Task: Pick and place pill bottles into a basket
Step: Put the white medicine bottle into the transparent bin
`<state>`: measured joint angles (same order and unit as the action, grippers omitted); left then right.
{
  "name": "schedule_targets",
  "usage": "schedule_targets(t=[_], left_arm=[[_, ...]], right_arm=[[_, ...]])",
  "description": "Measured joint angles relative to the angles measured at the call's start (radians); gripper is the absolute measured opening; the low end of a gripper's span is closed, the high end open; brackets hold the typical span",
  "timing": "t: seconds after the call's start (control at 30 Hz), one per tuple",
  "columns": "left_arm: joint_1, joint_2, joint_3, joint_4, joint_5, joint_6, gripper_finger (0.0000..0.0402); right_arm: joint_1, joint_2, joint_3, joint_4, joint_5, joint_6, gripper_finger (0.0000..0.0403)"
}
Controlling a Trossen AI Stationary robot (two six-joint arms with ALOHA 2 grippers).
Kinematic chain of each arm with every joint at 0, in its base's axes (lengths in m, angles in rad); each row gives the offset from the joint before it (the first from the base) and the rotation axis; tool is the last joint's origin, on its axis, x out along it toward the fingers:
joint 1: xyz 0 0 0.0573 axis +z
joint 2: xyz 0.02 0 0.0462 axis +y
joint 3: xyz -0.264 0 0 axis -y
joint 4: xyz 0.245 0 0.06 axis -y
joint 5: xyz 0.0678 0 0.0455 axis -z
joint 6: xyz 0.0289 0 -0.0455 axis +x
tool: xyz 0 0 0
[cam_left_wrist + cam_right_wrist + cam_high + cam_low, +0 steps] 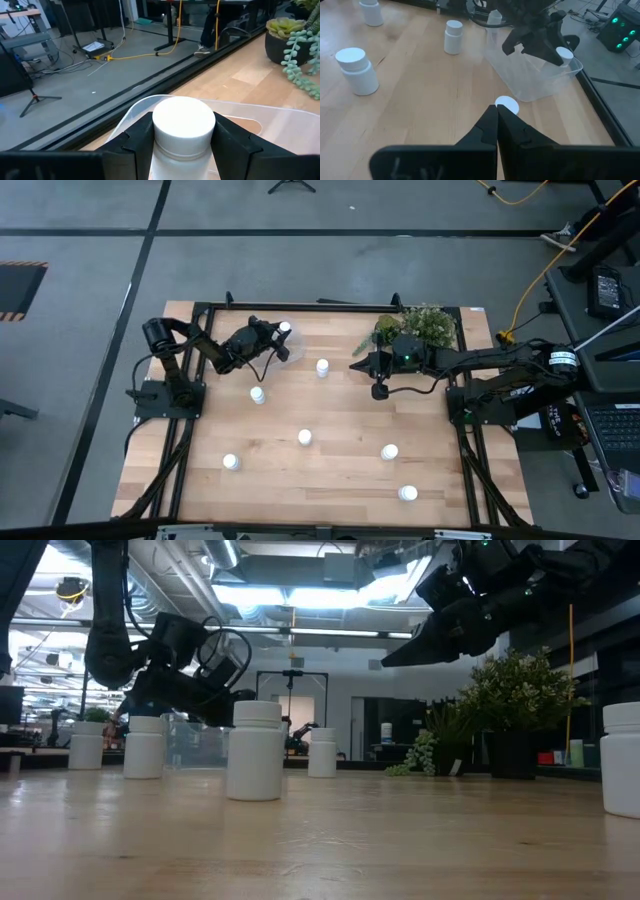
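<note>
Wooden surface [340, 480] has six bottles scattered around. Left tool [277, 335] is clamped on a bottle [183, 125], holding it over the clear basket [540, 75]. Right tool [358, 364] hovers shut, holding nothing, near the plant [425, 325].

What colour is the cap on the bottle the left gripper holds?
White, like the bottle itself; clearest in the left wrist view.

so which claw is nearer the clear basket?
Left. The left claw holds a pill bottle right above the clear basket; the right claw hangs shut farther off, past a standing bottle.
</note>
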<state>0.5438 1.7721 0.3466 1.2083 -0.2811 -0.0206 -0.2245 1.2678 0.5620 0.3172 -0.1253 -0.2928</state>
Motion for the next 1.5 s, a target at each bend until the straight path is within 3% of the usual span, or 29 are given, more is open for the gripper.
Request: schedule_targets(t=[0.17, 0.43, 1.07, 1.5], left_arm=[[0.000, 0.000, 0.000, -0.001, 0.003, 0.000, 0.0156], [0.000, 0.000, 0.000, -0.002, 0.003, -0.001, 0.0192], [-0.001, -0.006, 0.000, -0.005, 0.010, -0.004, 0.0183], [-0.073, -0.169, -0.002, -0.009, 0.018, 0.092, 0.0182]], right_arm=[[0.000, 0.000, 0.000, 0.000, 0.000, 0.000, 0.0001], [0.000, 0.000, 0.000, 0.000, 0.000, 0.000, 0.0001], [0.000, 0.000, 0.000, 0.000, 0.000, 0.001, 0.0001], [0.000, 0.000, 0.001, -0.008, 0.001, 0.004, 0.0007]])
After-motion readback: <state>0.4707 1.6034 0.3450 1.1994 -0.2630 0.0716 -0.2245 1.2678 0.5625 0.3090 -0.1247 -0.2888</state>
